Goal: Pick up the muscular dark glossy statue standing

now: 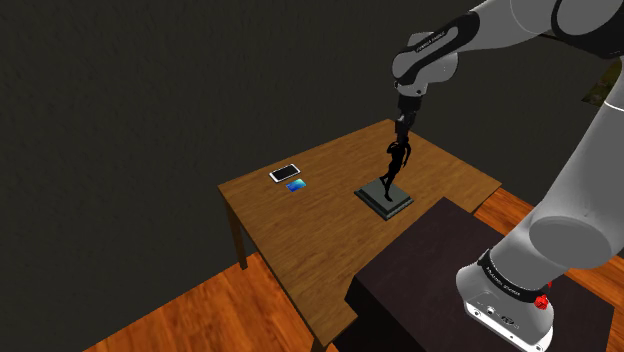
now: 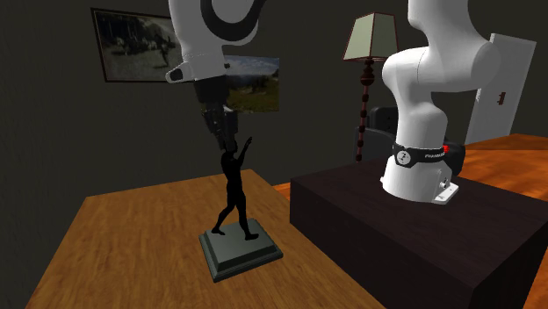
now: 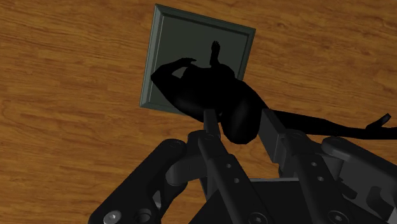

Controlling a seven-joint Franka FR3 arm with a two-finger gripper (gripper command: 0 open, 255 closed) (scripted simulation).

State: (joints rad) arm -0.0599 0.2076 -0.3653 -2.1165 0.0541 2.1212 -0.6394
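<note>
A glossy black statue of a muscular figure, one arm raised, stands upright on a grey-green square base on the wooden table. My gripper comes down from above onto the figure's head and shoulders. In the second exterior view the gripper caps the top of the statue, whose base rests flat on the table. In the wrist view the two fingers of the gripper press against either side of the statue at its head, above the base.
A white phone and a small blue card lie on the table toward the shoulder view's left. The dark stand abuts the table. A floor lamp and framed pictures line the wall behind.
</note>
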